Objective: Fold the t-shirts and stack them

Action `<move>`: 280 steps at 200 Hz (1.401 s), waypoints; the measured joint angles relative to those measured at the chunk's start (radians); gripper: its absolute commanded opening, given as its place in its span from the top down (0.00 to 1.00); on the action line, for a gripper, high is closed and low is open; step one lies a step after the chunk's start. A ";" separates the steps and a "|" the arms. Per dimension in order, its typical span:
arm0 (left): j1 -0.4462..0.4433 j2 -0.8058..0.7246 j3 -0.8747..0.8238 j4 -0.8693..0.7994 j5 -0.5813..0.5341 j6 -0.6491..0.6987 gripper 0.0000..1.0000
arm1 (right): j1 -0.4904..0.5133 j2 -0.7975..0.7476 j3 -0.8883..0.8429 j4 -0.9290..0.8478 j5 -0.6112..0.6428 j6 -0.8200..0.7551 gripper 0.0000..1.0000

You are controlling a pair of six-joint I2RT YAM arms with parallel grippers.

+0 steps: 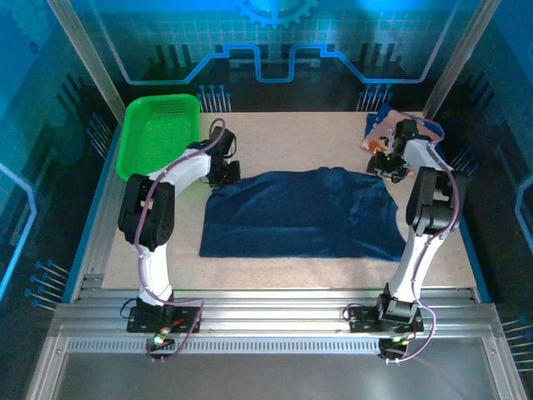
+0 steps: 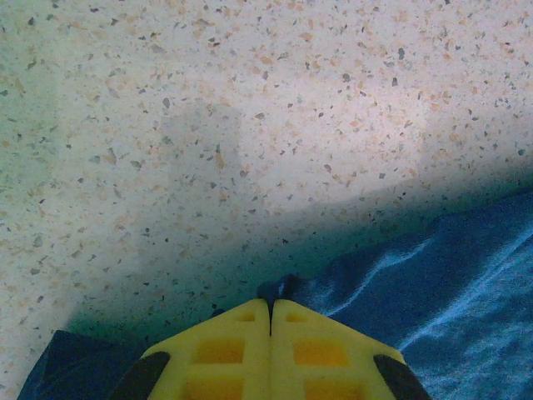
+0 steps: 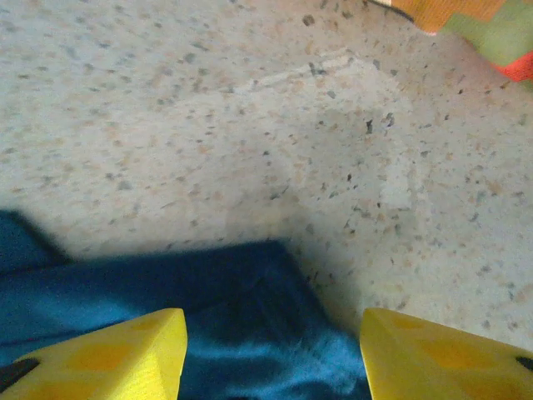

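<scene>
Folding navy t-shirt [image 1: 300, 212], spread flat on counter [image 1: 291, 137]. Pinching its far left corner with left gripper [image 2: 271, 304], jaws closed on cloth. Holding right gripper [image 3: 273, 321] over far right corner, jaws apart. Next: likely closing there, then drawing both corners nearward together.

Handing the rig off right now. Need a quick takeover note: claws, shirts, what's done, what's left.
Left claw: shut, apparently pinching the far-left edge of the spread t-shirt.
Right claw: open above that shirt's far-right corner, holding nothing.
Shirts: the spread t-shirt lies mid-table, plain navy side up. The second t-shirt is bunched at the table's far-right corner, print partly showing.
Green basket: far left, apart from both shirts.
Done: one shirt laid out, no stack yet.
Left: fold the spread shirt, bring over and fold the second, then stack them.
</scene>
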 measured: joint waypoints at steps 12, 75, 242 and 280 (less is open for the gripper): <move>0.000 0.000 0.000 0.000 0.000 0.000 1.00 | -0.001 0.038 0.019 -0.008 0.003 0.000 0.44; 0.000 0.000 0.000 -0.001 0.000 0.018 1.00 | -0.008 0.121 0.122 -0.050 0.013 0.001 0.52; 0.014 -0.044 -0.018 -0.001 -0.050 0.071 1.00 | -0.028 0.050 0.034 0.053 -0.048 0.015 1.00; 0.016 -0.077 -0.023 0.011 -0.065 0.078 1.00 | -0.029 -0.007 0.005 0.102 -0.051 0.016 1.00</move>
